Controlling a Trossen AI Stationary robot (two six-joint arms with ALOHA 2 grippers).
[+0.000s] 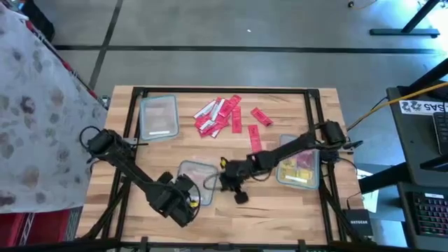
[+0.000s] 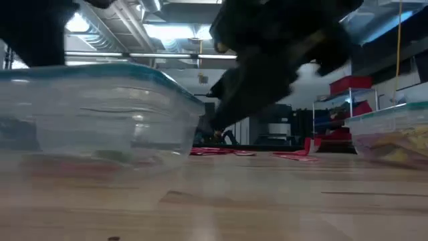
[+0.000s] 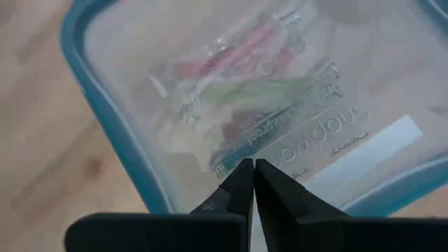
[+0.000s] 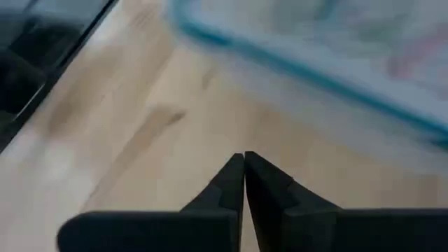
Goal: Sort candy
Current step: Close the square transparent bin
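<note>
Red candy (image 1: 219, 115) lies in a loose pile on the far middle of the table, with two more red pieces (image 1: 257, 129) to its right. The candy pile (image 2: 217, 152) also shows far off in the low view. My left gripper (image 3: 252, 166) is shut and hovers over the near-centre clear tub (image 1: 197, 170), which holds a few wrapped pieces (image 3: 234, 56). My right gripper (image 4: 243, 157) is shut too, over bare wood just right of that tub, at the near middle of the table (image 1: 238, 193). Nothing shows between either pair of fingers.
A clear tub (image 1: 158, 115) stands at the far left. Another tub (image 1: 301, 168), on the right, holds yellow and red pieces. A black frame (image 1: 224, 89) runs along the table's edges. Bare wood (image 1: 280, 203) lies at the near right.
</note>
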